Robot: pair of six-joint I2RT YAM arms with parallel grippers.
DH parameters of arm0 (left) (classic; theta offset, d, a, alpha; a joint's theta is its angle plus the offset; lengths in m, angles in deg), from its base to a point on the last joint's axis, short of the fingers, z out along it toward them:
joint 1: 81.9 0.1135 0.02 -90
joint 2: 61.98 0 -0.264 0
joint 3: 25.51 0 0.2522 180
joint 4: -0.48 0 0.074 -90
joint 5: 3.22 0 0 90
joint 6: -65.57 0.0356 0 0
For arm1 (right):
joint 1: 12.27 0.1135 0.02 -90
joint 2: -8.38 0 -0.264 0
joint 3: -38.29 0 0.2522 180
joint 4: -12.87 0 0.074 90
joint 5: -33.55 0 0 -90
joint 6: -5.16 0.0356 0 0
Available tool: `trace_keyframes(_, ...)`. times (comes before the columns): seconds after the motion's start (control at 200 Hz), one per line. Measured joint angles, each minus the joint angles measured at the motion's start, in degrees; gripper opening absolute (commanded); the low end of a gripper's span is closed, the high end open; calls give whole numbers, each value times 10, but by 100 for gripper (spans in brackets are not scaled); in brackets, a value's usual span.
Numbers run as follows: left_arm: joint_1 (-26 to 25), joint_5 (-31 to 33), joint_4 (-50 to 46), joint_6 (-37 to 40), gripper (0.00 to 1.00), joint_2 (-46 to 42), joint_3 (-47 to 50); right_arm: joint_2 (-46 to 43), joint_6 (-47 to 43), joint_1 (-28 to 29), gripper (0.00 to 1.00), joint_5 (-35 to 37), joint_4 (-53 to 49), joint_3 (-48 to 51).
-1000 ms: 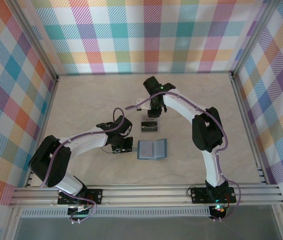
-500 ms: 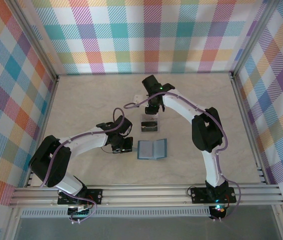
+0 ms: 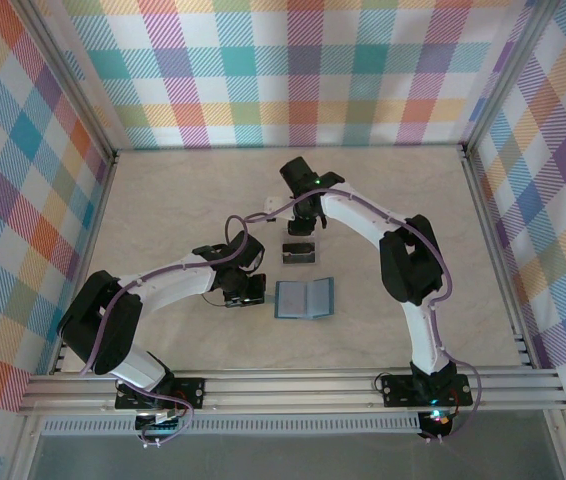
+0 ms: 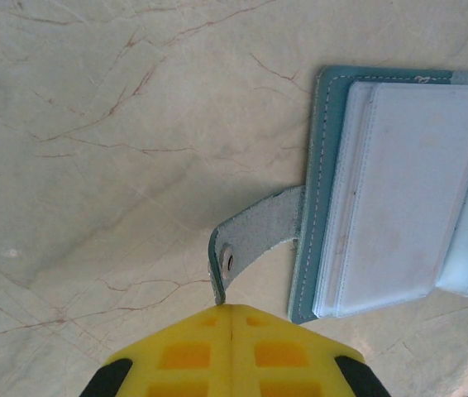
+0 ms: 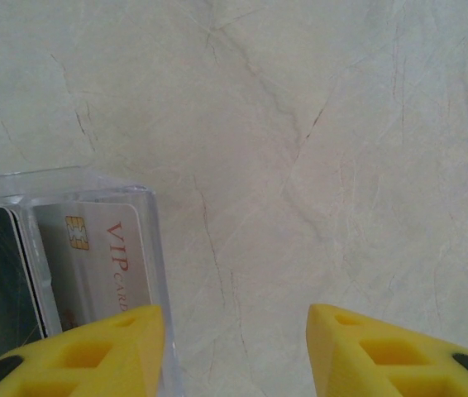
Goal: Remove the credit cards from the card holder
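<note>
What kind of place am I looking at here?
Likely a robot lab test cell: two arms bolted to an aluminium frame, plaid walls enclosing a marble-look table, a wallet laid out.

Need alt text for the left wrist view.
The teal card holder lies open on the marble-look table at right, clear sleeves up. Its snap tab reaches left, ending close to the shut yellow fingertips of the left gripper at bottom centre.

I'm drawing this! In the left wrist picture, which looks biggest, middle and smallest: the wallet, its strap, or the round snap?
1. Wallet: biggest, even though the picture's edge cuts part of it off.
2. Strap: middle.
3. Snap: smallest, a tiny circle on the strap.
</note>
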Motion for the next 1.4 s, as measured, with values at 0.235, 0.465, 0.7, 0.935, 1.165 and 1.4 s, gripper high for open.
trace_keyframes(0.235,0,-1,0,1,0,0,-7,-15,57,3,51,1,1,5)
trace_keyframes(0.465,0,-2,2,7,0,3,-33,-87,248,7,51,-17,23,45)
trace_keyframes(0.7,0,-6,6,18,0,42,-63,-188,499,7,43,-57,76,177)
trace_keyframes(0.935,0,-4,4,37,0,89,-80,-247,746,8,34,-132,118,289)
trace_keyframes(1.165,0,-9,5,49,0,114,-82,-249,885,18,33,-224,154,372)
trace_keyframes(1.4,0,-12,8,50,0,118,-78,-248,951,41,31,-278,178,407)
